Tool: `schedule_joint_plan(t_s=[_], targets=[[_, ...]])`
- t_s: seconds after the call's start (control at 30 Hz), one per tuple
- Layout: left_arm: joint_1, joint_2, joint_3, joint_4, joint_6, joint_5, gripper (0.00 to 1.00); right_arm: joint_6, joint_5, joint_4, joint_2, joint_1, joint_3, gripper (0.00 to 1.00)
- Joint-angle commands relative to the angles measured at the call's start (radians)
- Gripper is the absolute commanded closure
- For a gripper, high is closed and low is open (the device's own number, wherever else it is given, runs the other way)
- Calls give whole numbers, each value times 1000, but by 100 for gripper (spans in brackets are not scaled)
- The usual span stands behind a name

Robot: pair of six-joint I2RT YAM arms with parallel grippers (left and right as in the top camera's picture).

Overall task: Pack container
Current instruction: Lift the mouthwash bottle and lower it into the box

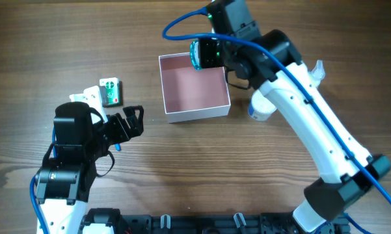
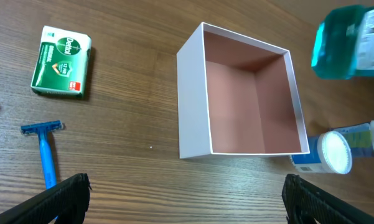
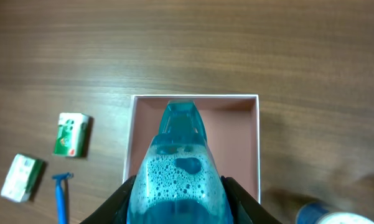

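In the overhead view's lower left, the left fingers (image 2: 65,199) stood spread wide and empty over the brown wooden worktop (image 1: 202,169). Near them lay a blue plastic razor (image 2: 45,146) and a green-and-white cardboard soap box (image 2: 61,61). At upper centre sat the square, white-walled, pink-lined container (image 1: 198,114). Over its upper edge the right fingers (image 3: 115,205) gripped a teal liquid-filled bottle (image 3: 177,168). A white-capped bottle (image 1: 261,107) lay just right of the container.

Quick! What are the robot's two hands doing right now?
Left gripper: open, holding nothing.
Right gripper: closed on the blue bottle, above the container.
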Motion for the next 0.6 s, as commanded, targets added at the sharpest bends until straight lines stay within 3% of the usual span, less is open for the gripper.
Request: schedule_joint_plan(t_s=[0.0, 0.57], targets=[[-6, 0, 21, -1, -2, 19, 0, 45, 57, 8, 99, -8, 10, 96], [-6, 0, 21, -1, -2, 19, 0, 32, -34, 41, 264, -3, 10, 96]])
